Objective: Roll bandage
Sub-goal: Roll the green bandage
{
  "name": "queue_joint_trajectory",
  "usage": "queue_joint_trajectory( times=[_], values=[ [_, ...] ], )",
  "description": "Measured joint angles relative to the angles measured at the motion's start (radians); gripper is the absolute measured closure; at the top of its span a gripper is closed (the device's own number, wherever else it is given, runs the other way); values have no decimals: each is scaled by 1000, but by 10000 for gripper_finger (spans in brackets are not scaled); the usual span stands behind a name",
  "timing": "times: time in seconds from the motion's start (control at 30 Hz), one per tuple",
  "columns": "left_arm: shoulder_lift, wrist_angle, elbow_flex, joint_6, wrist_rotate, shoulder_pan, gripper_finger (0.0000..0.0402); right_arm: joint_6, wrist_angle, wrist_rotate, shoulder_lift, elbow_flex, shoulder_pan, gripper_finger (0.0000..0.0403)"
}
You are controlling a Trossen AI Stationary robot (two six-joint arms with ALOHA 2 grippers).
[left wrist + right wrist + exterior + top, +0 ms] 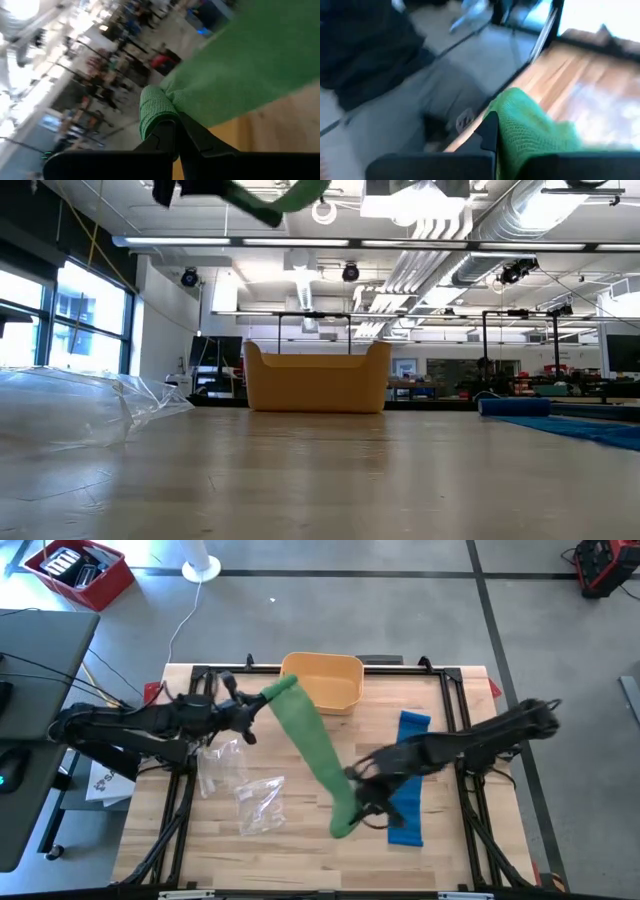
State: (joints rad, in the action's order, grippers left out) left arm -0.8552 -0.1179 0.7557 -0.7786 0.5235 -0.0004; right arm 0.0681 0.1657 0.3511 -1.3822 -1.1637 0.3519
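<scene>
- Left arm reaches in from table's left side, roughly level, left gripper point(258, 705) up off the surface near the back-centre, jaws pinched on one end of the green bandage point(315, 750).
- Left wrist view: green bandage point(240, 75) bunched into a fold right at the closed fingertips, rest of the cloth spreading away wide.
- Right arm comes in from table's right side, bent low toward centre-front; right gripper point(358, 792) jaws pressed on the bandage's other end.
- Right wrist view: green fabric point(530, 130) sits between the dark fingers, bulging out past them.
- Bandage hangs stretched in a diagonal band between both grippers, from near the yellow bin point(325, 680) to front-centre; short tail dangles past the right gripper.
- Low view: the left gripper and the bandage point(280, 200) at top edge, well above the wood table point(320, 470).
- Blue cloth point(408, 780) lies flat just beside and partly under the right arm.
- Clear plastic bags point(240, 785) lie under and in front of the left arm, left of the bandage.
- Bare wood between the bags and the bandage, and along the front edge; yellow bin sits at the back edge.
</scene>
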Motion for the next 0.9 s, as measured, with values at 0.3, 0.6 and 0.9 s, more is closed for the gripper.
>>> queue_joint_trajectory(
  times=[0.3, 0.6, 0.9],
  values=[
    [-137, 90, -137, 110, -180, 21, 401, 22, -278, -324, 282, 0, 88, 402],
    [-364, 396, -200, 247, -297, -70, 401, 122, -367, -482, 365, -1, -54, 403],
    [-556, 585, -199, 546, -536, -260, 401, -79, -133, -547, 305, -136, -459, 403]
  ],
)
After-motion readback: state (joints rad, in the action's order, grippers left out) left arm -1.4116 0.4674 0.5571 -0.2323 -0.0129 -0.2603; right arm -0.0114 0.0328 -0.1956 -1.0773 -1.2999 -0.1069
